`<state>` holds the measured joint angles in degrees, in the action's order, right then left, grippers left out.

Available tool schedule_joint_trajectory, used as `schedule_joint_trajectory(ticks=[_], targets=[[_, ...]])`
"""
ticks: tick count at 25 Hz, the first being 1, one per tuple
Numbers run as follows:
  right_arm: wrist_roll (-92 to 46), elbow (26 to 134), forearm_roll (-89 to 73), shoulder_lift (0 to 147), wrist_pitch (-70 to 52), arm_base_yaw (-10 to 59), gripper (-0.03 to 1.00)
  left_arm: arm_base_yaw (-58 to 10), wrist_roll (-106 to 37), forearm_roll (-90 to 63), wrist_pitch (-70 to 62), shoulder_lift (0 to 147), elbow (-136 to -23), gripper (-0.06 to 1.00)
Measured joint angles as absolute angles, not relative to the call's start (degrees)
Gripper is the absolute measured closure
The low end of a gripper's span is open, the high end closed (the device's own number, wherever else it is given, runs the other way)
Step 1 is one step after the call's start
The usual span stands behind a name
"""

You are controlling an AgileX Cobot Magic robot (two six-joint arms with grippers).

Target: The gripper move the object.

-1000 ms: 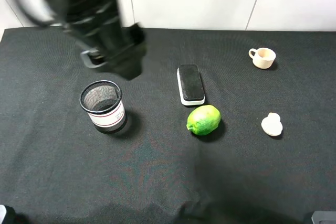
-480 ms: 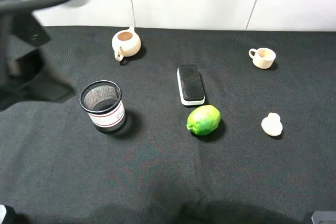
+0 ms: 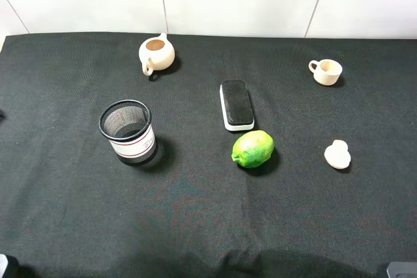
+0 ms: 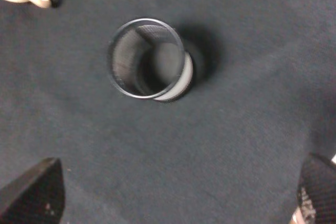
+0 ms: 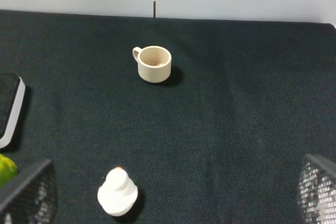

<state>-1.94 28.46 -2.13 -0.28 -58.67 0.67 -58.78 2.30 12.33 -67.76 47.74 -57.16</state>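
Note:
The bright green lime [image 3: 253,148] lies on the black cloth just in front of a black board eraser [image 3: 236,105]. Neither gripper shows in the exterior view. In the left wrist view my left gripper [image 4: 176,198] is open and empty, its fingertips [image 4: 34,195] wide apart, high above a black mesh pen cup [image 4: 149,66]. The lime is out of that view. In the right wrist view my right gripper [image 5: 173,198] is open and empty. Only a sliver of the lime [image 5: 5,169] shows at that frame's edge.
A beige teapot [image 3: 156,53] stands at the back left and the mesh pen cup [image 3: 128,131] in front of it. A beige cup [image 3: 326,71] stands at the back right. A small white lid [image 3: 337,155] lies right of the lime.
The left arm, which was over the back left of the table and hid the teapot, has swung out to the left and left the exterior view. The objects have not moved.

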Motion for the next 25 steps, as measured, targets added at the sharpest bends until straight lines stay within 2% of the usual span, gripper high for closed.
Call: schedule_joint_trajectory(ticks=[11, 25], targets=[[-1.94, 28.46, -2.13, -0.28, -58.67, 0.67, 0.27, -58.31, 4.68, 13.84, -67.71, 37.68, -56.83, -0.05], [-1.94, 28.46, -2.13, -0.28, -58.67, 0.67, 0.27, -33.42, 1.26, 8.60, -67.71, 29.90, -49.48, -0.05]])
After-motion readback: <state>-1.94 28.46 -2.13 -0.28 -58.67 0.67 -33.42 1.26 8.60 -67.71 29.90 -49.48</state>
